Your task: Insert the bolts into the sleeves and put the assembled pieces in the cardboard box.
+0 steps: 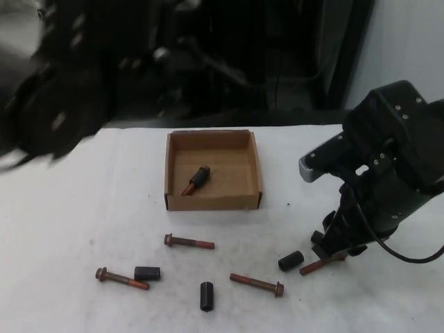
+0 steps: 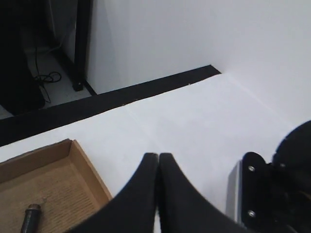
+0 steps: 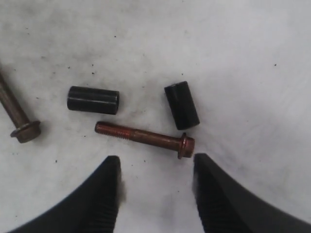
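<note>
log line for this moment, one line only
right gripper: open over a bolt | left gripper: shut, near box | box: one assembled piece | bench: three other bolts, four sleeves

White-covered bench (image 1: pixel 69 208), white wall (image 2: pixel 194 34) beyond, black post (image 2: pixel 82 43) — cables (image 2: pixel 46 77) on pale floor (image 2: pixel 58 63), dark clutter (image 1: pixel 208 55) behind

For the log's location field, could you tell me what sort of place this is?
Probably a robotics lab or workshop: a white bench strewn with bolts and sleeves, a robot arm over it, and cables on the floor beyond.
</note>
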